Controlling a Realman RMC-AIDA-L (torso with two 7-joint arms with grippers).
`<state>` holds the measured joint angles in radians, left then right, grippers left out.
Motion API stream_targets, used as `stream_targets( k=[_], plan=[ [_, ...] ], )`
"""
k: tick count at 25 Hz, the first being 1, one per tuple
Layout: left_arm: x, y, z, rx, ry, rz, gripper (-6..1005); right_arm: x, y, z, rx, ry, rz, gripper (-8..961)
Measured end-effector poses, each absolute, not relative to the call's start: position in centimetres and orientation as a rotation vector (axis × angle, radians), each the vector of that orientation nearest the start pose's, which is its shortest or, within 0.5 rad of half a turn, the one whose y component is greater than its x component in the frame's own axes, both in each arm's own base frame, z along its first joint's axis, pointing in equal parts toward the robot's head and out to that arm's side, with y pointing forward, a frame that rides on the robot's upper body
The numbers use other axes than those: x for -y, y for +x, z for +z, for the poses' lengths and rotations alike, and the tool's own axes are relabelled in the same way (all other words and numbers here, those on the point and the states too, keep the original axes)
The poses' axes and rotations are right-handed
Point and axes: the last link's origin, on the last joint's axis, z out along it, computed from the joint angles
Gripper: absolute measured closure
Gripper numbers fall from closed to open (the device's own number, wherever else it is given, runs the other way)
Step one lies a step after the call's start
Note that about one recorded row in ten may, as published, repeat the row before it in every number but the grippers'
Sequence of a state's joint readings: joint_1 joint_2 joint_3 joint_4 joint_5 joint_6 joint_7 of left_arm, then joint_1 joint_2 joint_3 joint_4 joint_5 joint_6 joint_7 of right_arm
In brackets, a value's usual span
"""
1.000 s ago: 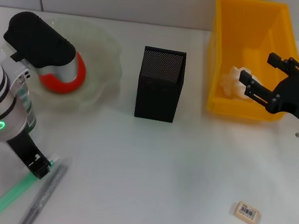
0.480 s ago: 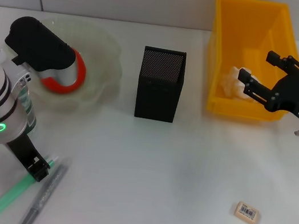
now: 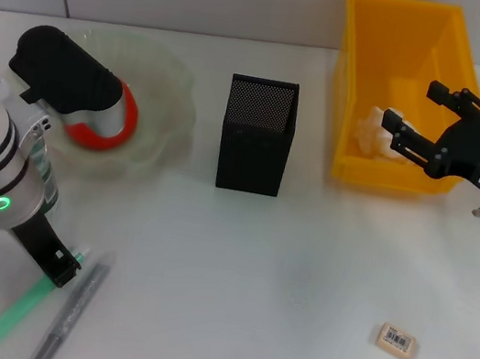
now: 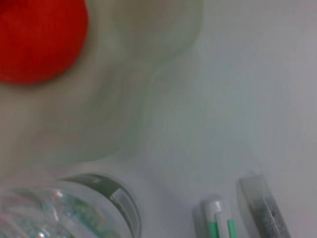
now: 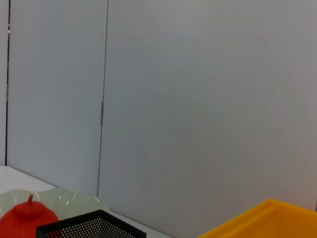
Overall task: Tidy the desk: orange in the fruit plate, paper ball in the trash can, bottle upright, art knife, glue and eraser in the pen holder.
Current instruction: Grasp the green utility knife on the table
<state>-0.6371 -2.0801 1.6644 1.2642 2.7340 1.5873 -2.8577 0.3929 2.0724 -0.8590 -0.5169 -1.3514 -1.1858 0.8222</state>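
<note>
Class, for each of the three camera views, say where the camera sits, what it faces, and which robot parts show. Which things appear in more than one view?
Head view: high, looking down at the desk; both arms show, the right tool open over the yellow bin.
Left wrist view: low, facing the orange, fruit plate and bottle; no robot parts.
Right wrist view: faces the wall; no robot parts.
Shared: orange and fruit plate in all three.

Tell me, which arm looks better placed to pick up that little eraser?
Probably the right. The eraser lies on the robot's right side of the table, and the right gripper hangs open over the yellow bin just behind it; the left gripper is far across, by the pens.
</note>
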Motion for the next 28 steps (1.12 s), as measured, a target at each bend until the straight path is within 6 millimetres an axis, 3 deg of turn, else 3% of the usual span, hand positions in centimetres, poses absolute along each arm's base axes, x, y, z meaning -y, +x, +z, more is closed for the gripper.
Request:
stream_targets(
  k=[14, 28],
  plan=[
    [-33.33, -19.43, -3.98, 1.042, -2.431, 0.874, 864, -34.54, 30.61, 1.66, -0.362, -2.14, 0.686, 188],
    [-33.36, -18.83, -4.01, 1.026, -2.448, 0.851, 911, -34.44, 30.73, 1.7, -0.364, -2.137, 0.684, 188]
  ],
)
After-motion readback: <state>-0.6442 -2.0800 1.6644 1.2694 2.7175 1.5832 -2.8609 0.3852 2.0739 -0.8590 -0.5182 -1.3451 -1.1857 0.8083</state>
